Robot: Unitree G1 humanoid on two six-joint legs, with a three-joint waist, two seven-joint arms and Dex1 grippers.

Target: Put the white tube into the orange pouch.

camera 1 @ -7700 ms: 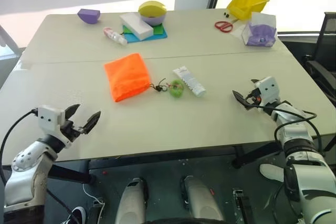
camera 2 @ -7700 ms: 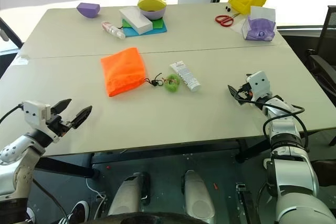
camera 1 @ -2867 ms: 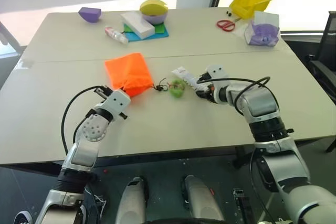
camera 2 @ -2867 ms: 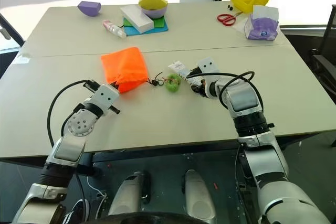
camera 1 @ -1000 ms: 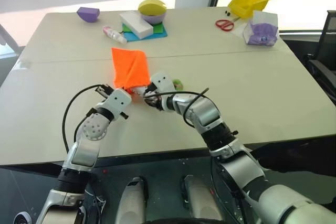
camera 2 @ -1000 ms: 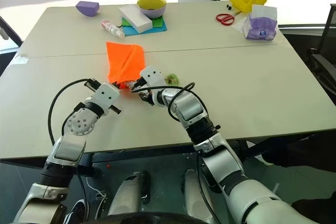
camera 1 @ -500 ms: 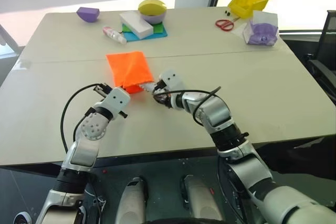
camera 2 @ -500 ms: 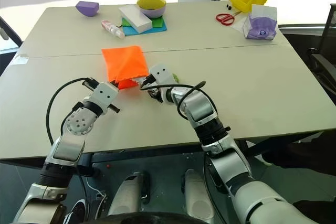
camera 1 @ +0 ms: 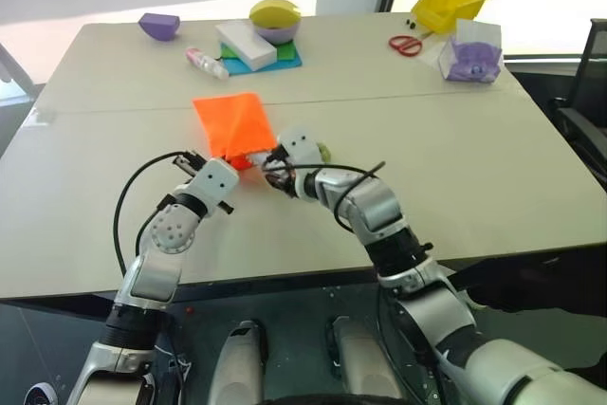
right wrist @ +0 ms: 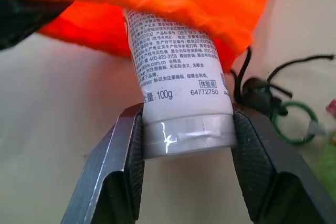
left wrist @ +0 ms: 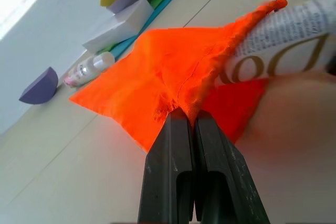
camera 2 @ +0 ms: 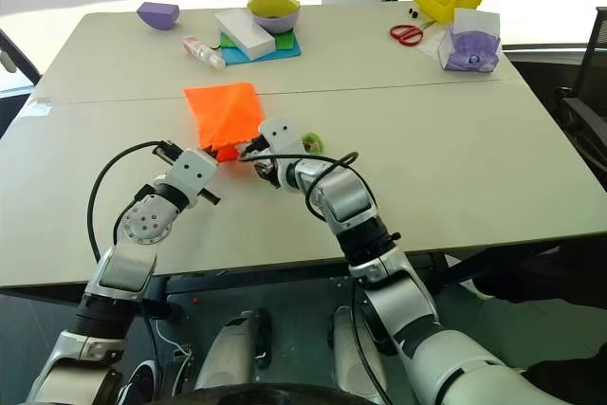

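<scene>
You are about halfway through the insertion, going by how things lie. Starting on your left, the left pincer (left wrist: pixel 185 124) is clamped fully together on a fold of the orange pouch (camera 1: pixel 230 122) at its near edge, lifting that lip off the tabletop (camera 1: pixel 493 158) so the mouth stands open toward the other arm. The rest of the pouch lies on the tabletop behind the pinched edge, rumpled into a peak. Moving to the middle, the white tube (right wrist: pixel 176 72) is already partway in: its front part has passed under the orange rim and is hidden by the fabric, while the printed body and the round cap end remain outside. On the right, the right pincer (right wrist: pixel 189 132) holds that cap end between its two fingers (right wrist: pixel 126 161), the jaws standing about half apart and pressed against both sides of the tube, with the arm reaching across to meet the pouch mouth. Just beside it on the tabletop you can see the dark cord (right wrist: pixel 262 85) and the green ring (right wrist: pixel 294 123), lying clear of the opening. What is done, then, is the pickup of the tube, the opening of the pouch, and the first part of the entry. What is left, as I judge it, is to push the tube the rest of the way until the cap end clears the rim, let go of it, and then release the pouch lip.
</scene>
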